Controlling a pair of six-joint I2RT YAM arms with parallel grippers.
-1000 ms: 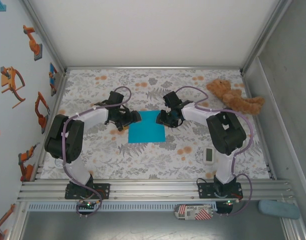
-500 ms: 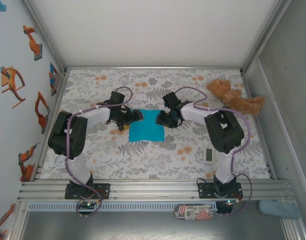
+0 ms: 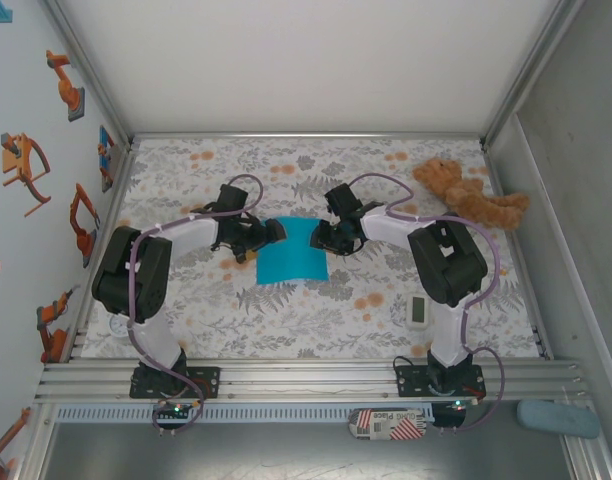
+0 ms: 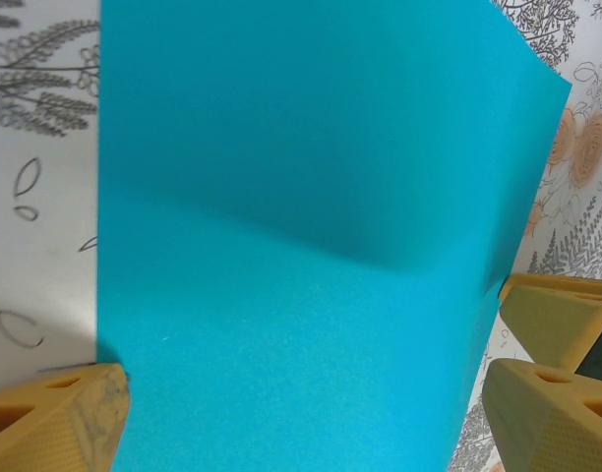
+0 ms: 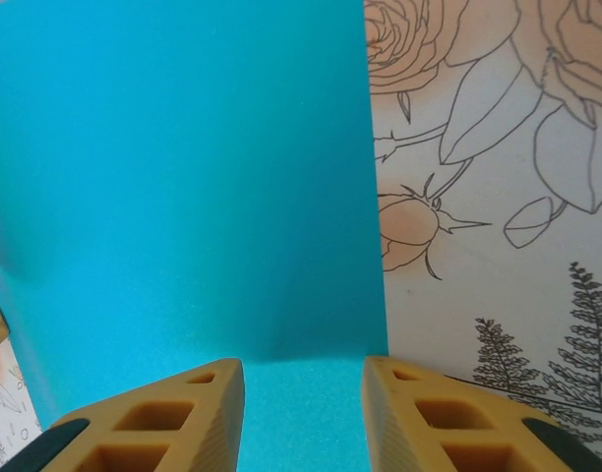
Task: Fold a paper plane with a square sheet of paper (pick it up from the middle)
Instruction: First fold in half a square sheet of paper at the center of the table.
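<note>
The square sheet of paper (image 3: 292, 252) is lying at the middle of the tabletop. At its far left corner the left gripper (image 3: 271, 232) is holding its fingers wide apart. At its right edge the right gripper (image 3: 321, 238) is holding its fingers partly apart. An uneven pinch could drag or crumple the thin sheet.
</note>
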